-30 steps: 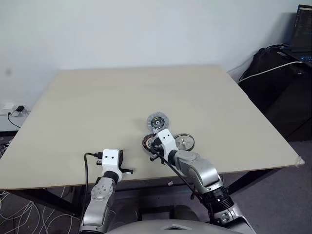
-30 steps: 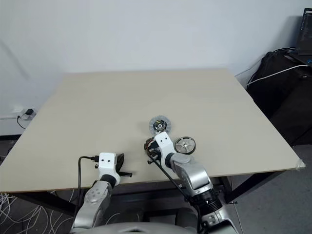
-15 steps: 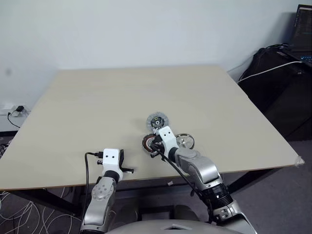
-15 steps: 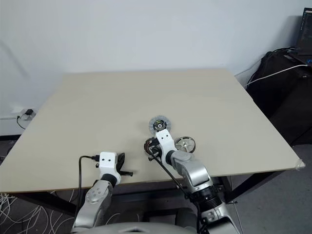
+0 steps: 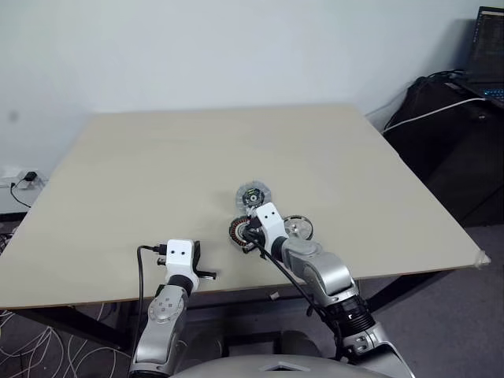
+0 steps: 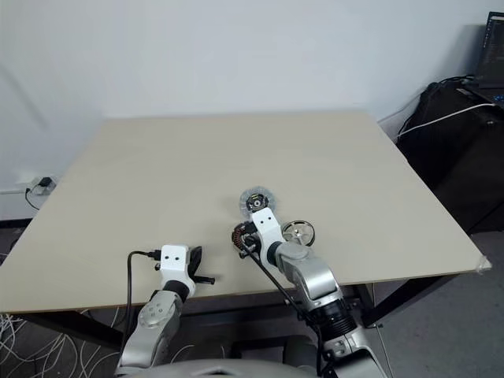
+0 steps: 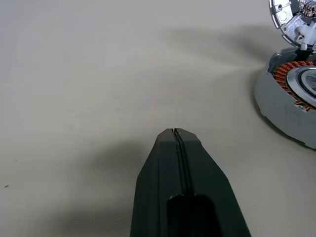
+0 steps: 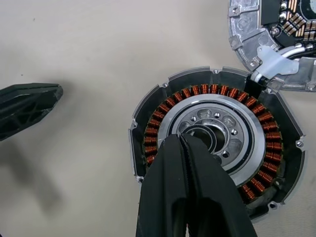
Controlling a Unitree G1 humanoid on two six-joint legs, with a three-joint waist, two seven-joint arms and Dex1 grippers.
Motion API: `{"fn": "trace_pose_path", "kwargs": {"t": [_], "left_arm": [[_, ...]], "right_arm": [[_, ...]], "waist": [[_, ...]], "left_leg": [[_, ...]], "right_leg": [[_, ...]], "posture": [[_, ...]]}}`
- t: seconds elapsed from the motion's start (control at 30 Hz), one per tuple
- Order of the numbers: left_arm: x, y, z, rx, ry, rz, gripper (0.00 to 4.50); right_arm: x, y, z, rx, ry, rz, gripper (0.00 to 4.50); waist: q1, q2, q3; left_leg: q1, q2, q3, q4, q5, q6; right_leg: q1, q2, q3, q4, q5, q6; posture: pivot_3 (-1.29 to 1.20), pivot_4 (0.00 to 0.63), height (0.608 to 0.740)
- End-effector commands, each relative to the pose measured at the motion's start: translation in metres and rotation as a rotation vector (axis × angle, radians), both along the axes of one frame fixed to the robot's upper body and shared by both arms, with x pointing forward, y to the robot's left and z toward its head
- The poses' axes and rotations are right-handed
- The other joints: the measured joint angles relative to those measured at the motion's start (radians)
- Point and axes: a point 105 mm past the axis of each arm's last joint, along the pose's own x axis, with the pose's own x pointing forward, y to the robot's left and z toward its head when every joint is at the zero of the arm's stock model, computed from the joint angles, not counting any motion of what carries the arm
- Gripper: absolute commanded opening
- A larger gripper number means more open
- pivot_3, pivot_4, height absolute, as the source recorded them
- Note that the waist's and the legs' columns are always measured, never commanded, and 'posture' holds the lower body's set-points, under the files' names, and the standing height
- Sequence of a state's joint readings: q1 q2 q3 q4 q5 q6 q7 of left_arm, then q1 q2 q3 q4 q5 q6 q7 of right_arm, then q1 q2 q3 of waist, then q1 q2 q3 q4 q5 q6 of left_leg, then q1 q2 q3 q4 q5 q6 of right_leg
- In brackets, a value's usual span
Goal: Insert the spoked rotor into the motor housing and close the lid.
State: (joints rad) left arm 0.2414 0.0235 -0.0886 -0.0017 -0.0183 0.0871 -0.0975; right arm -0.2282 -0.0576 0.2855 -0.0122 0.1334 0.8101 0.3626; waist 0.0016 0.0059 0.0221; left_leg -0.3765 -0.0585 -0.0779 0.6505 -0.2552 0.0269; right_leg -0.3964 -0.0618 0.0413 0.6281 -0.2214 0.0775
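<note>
The right claw [image 8: 186, 143] has its two black fingers pressed together, gripping nothing, with the tips poised over the silver hub of the motor housing [image 8: 217, 138]; whether they touch the hub cannot be told. The left claw [image 7: 176, 132] is likewise fully together and empty, hovering over bare worktop [image 5: 157, 173] near the front edge, well to the left of the parts.

The motor housing is a round dark disc with a scalloped grey rim, a ring of copper-brown windings, and a polished silver hub pierced by small holes around a dark central bore. It lies flat on the worktop near the front, a little right of the middle. Just beyond it, touching its far rim, lies the lid [image 5: 253, 194], a light grey disc showing a mostly black middle. In the right wrist view a white cable clip bridges lid and housing. The spoked rotor [image 5: 298, 227], a black ring with shiny silver spokes, lies just to the right of the housing, partly behind the right arm.

The head views give the whole pale matte worktop and all three parts. The right wrist view gives the windings and hub in detail, and also the left claw's tip [image 8: 29, 101] off to the side.
</note>
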Motion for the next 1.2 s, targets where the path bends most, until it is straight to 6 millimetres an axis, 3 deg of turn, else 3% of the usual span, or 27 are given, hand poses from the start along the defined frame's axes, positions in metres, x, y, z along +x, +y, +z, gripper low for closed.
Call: {"fn": "trace_pose_path", "kwargs": {"t": [0.03, 0.8, 1.2], "left_arm": [[0.006, -0.003, 0.009, -0.002, -0.040, -0.011, 0.00], [0.007, -0.002, 0.009, -0.002, -0.045, -0.006, 0.00], [0.007, -0.003, 0.008, 0.002, -0.042, -0.012, 0.00]], "right_arm": [[0.011, 0.003, 0.015, 0.030, -0.057, -0.011, 0.05], [0.015, 0.002, 0.006, 0.010, -0.048, -0.025, 0.05], [0.034, 0.000, 0.018, 0.053, -0.133, -0.065, 0.05]], "waist": [[-0.002, 0.000, 0.000], [-0.013, 0.000, 0.000], [-0.013, 0.001, 0.000]], "left_leg": [[0.000, 0.000, 0.000, 0.000, 0.000, 0.000], [0.000, 0.000, 0.000, 0.000, 0.000, 0.000], [0.000, 0.000, 0.000, -0.001, 0.000, 0.000]], "right_leg": [[0.000, 0.000, 0.000, 0.000, 0.000, 0.000], [0.000, 0.000, 0.000, 0.000, 0.000, 0.000], [0.000, 0.000, 0.000, 0.000, 0.000, 0.000]], "posture": [[0.00, 0.000, 0.740], [0.00, 0.000, 0.740], [0.00, 0.000, 0.740]]}}
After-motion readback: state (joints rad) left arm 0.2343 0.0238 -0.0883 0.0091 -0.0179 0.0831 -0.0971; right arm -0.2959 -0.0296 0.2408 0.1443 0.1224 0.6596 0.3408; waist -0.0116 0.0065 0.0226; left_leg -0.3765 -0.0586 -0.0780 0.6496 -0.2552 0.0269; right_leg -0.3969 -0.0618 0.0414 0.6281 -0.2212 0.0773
